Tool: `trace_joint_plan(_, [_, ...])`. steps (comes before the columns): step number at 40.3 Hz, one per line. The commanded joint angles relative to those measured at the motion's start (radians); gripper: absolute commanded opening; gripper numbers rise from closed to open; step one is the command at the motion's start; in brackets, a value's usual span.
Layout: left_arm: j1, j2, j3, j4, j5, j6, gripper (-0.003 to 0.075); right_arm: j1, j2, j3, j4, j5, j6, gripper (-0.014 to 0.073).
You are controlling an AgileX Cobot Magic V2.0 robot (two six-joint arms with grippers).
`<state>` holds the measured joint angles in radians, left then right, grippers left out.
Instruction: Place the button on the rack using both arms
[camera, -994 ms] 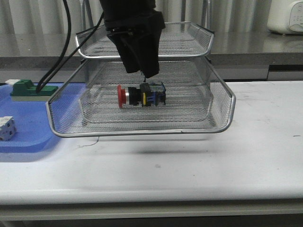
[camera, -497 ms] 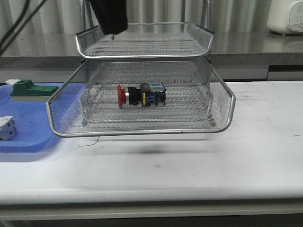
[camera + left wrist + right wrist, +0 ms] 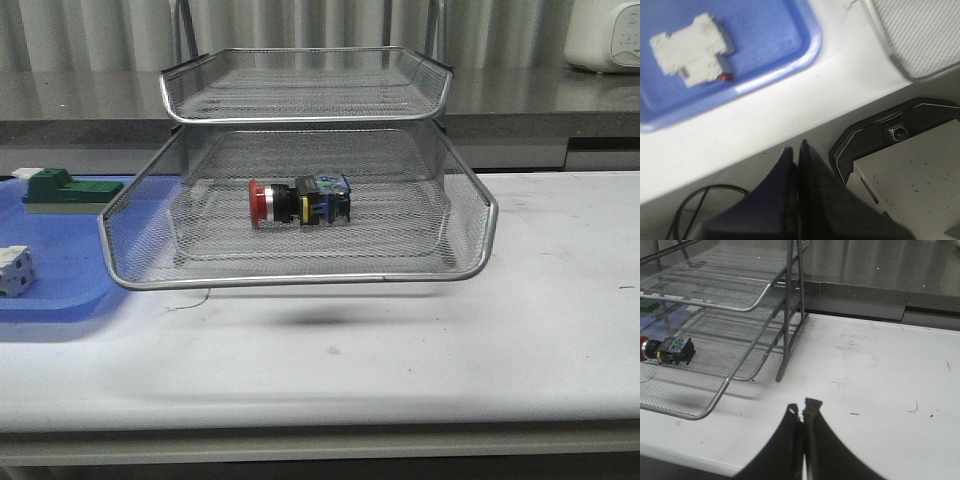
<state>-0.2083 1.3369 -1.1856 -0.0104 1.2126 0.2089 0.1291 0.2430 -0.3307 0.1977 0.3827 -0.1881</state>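
Note:
The button (image 3: 298, 201) lies on its side in the pulled-out middle tier of the silver wire rack (image 3: 300, 275), red head to the left. It also shows in the right wrist view (image 3: 667, 350), inside the rack (image 3: 720, 390). No arm shows in the front view. My left gripper (image 3: 796, 150) is shut and empty, off the table's near edge by the blue tray (image 3: 765, 45). My right gripper (image 3: 802, 407) is shut and empty, above the white table to the right of the rack.
A flat blue tray (image 3: 60, 290) lies left of the rack with a green block (image 3: 65, 190) and a white cube-shaped part (image 3: 14, 272) on it; the white part also shows in the left wrist view (image 3: 692, 50). A grey ledge runs behind the table.
The black arm that hung over the rack above the button has drawn up and to the left, out of the front view. The button lies where it was.

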Motion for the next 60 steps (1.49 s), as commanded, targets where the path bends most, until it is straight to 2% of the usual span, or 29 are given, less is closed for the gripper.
trace_joint_plan(1, [0.075,-0.146,0.089,-0.045,-0.096,-0.015,-0.0019,0.001,0.008,-0.029,0.006,-0.081,-0.002,-0.006])
trace_joint_plan(8, [0.168,-0.368,0.294,-0.101,-0.273,-0.036,-0.0019,0.001,0.008,-0.029,0.006,-0.081,-0.002,-0.006])
trace_joint_plan(17, [0.186,-0.721,0.501,-0.108,-0.457,-0.036,-0.0019,0.001,0.008,-0.029,0.006,-0.081,-0.002,-0.006])
trace_joint_plan(25, [0.186,-1.024,0.61,-0.108,-0.537,-0.036,-0.0019,0.001,0.008,-0.029,0.006,-0.081,-0.002,-0.006])
trace_joint_plan(32, [0.186,-1.234,0.635,-0.11,-0.527,-0.036,-0.0019,0.001,0.008,-0.029,0.006,-0.081,-0.002,-0.006])
trace_joint_plan(40, [0.186,-1.337,0.635,-0.11,-0.53,-0.036,-0.0019,0.001,0.008,-0.029,0.006,-0.081,-0.002,-0.006])
trace_joint_plan(60, [0.186,-1.338,0.635,-0.104,-0.531,-0.034,-0.0019,0.001,0.008,-0.029,0.006,-0.081,-0.002,-0.006])
